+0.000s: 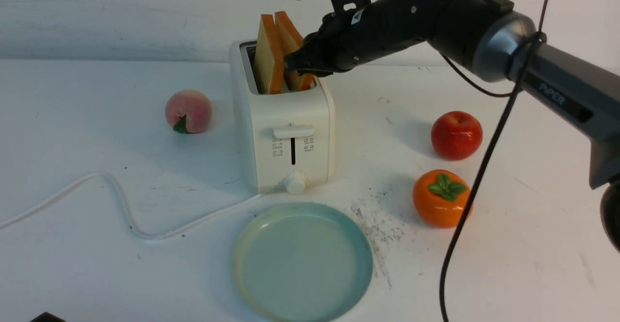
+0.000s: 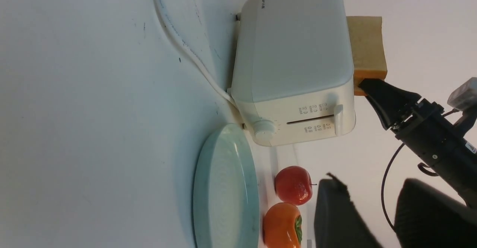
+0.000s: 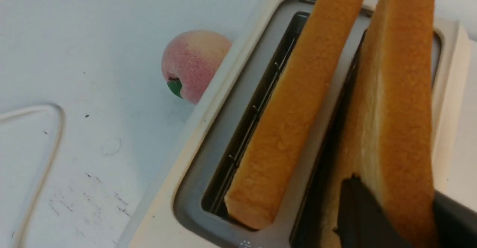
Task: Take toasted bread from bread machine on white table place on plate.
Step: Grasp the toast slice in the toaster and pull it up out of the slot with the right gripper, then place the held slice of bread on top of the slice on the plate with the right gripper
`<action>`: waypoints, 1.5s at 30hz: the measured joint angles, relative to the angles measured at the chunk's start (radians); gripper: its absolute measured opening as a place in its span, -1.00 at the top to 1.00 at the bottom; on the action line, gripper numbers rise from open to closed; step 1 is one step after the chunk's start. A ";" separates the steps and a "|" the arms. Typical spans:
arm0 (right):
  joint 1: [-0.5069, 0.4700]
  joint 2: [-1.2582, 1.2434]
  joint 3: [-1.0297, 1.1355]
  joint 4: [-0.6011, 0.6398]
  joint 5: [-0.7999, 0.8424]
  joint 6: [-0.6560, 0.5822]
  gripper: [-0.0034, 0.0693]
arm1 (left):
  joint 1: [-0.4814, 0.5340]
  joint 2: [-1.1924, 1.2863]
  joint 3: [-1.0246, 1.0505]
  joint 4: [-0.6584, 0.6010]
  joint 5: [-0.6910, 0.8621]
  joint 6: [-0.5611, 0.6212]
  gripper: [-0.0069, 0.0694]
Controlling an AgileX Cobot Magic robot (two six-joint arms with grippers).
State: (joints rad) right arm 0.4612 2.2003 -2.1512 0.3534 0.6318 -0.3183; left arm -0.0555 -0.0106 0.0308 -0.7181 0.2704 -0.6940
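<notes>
Left hand [image 2: 372, 195] open, fingers apart. Nearest in front, blue-green plate [image 1: 302, 261] flat on the white worktop [image 1: 508, 273]. Behind it, bread machine [image 1: 286, 133] — two slices of toasted bread [image 1: 268, 60] standing in its slots. Right hand [image 1: 298, 65] closed tight on the right slice [image 1: 289, 36].

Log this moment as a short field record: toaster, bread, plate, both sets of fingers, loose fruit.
toaster: white, upright on the table, behind the plate
bread: left slice and right slice both stand in the slots
plate: blue-green, no bread on it
right fingers: closed on the right slice
left fingers: apart, holding nothing
fruit: peach left of the toaster; apple and persimmon to its right
</notes>
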 joint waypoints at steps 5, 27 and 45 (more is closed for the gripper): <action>0.000 -0.090 0.009 -0.051 -0.037 0.023 0.58 | 0.000 0.000 0.000 0.000 0.005 0.000 0.20; -0.007 -0.709 0.158 -0.396 0.634 0.283 0.58 | 0.000 0.000 0.000 0.000 0.014 0.000 0.19; -0.007 -0.595 0.928 0.556 0.238 -0.268 0.58 | 0.000 0.000 0.000 0.004 0.071 0.002 0.19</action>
State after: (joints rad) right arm 0.4538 1.6053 -1.2235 0.9098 0.8696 -0.5859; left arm -0.0555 -0.0106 0.0308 -0.7139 0.3418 -0.6915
